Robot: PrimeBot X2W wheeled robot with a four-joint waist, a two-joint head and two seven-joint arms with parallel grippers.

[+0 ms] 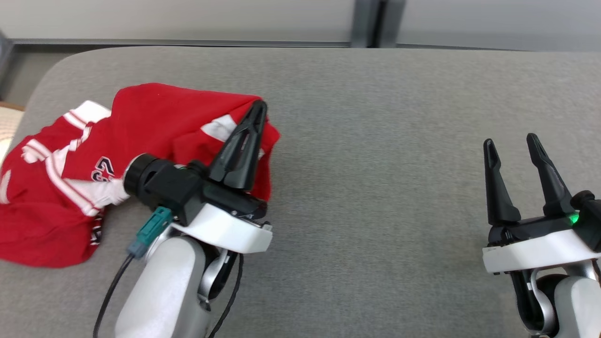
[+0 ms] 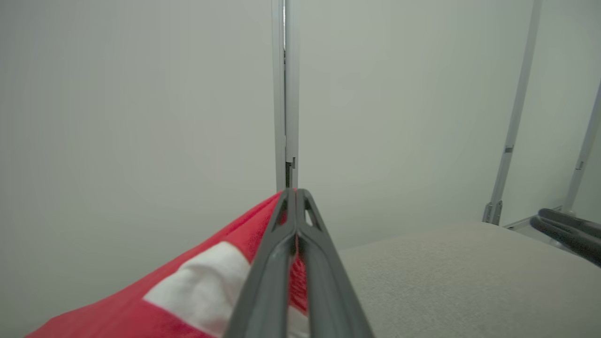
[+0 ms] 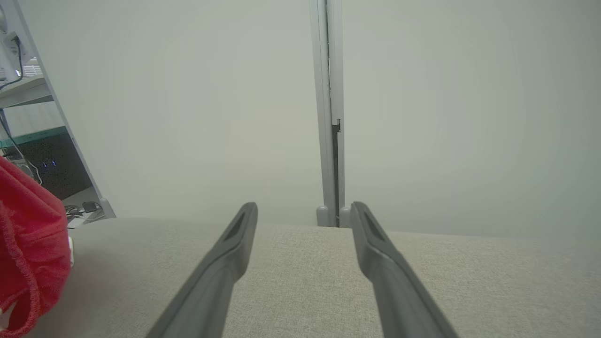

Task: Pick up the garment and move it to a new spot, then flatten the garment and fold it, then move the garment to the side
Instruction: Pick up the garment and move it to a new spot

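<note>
Pinched shut on an edge of the crumpled red-and-white cloth jersey [image 1: 155,112] at the frame's left, the left gripper [image 1: 258,108] is moving fast over the grey fabric tabletop [image 1: 375,197], while the right gripper [image 1: 511,141] stands open, lower right.

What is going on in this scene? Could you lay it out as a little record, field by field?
surface: grey padded fabric surface
garment: red garment with white stripes, crumpled on the robot's left side
left jaws: shut, pinching the garment's edge nearest the middle, which looks lifted
right jaws: open, holding nothing, above bare surface on the right
backdrop: pale wall panels
stage: garment gripped; not yet flattened or folded
</note>
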